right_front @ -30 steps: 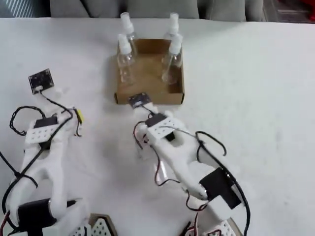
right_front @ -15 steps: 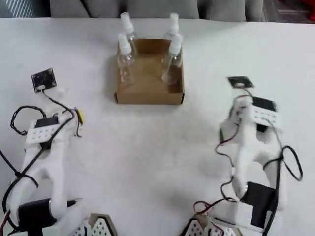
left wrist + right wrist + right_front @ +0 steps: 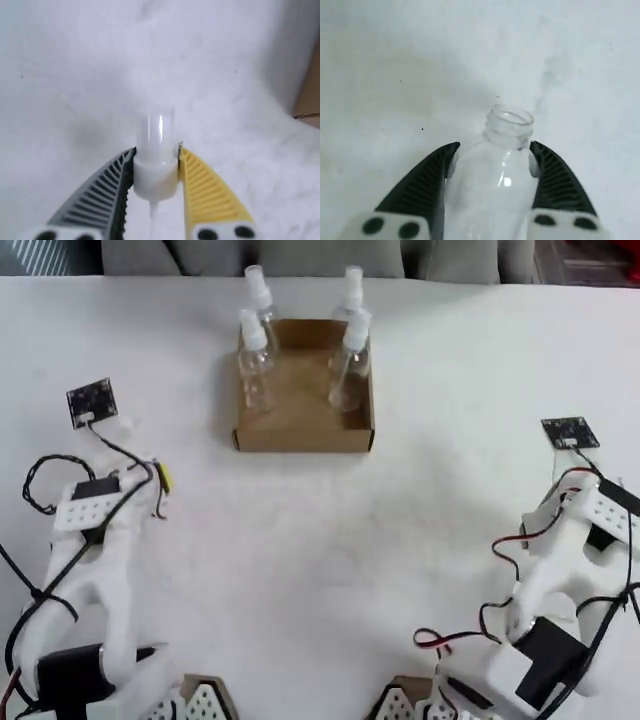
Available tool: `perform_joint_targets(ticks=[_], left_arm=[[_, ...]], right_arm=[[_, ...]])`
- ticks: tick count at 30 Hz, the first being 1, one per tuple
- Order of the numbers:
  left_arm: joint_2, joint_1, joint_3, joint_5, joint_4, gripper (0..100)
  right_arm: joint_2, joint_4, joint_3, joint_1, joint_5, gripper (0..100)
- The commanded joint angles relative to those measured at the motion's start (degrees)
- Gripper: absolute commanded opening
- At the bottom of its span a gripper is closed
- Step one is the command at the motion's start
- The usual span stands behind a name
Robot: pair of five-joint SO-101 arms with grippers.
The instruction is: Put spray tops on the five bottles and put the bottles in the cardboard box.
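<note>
The left gripper [image 3: 156,150] was clamped on a white spray top [image 3: 156,172]. The top sat between the grey and yellow fingers [image 3: 205,190], with its clear cap projecting beyond the fingertips. The right gripper [image 3: 492,147] was grasping 1 uncapped clear bottle [image 3: 492,195] by the body. The open threaded neck projected just past the black fingertips [image 3: 547,165]. The white table [image 3: 450,390] lay beyond both loads. The cardboard box [image 3: 303,437] sat ahead of and between the 2 grippers, well apart from each. 4 capped bottles [image 3: 256,365] stood upright inside it, 1 toward each corner.
</note>
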Motion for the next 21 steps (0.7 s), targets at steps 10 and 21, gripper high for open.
perform_joint_targets(ticks=[10, 21], left_arm=[[-2.7, 0.7, -1.1, -0.4, -1.0, 2], [-2.7, 0.7, -1.1, -0.4, -1.0, 2]], right_arm=[[11.6, 0.7, -7.7, 0.7, -3.8, 23.7], [12.4, 10.7, -16.0, 0.9, -8.4, 26.6]])
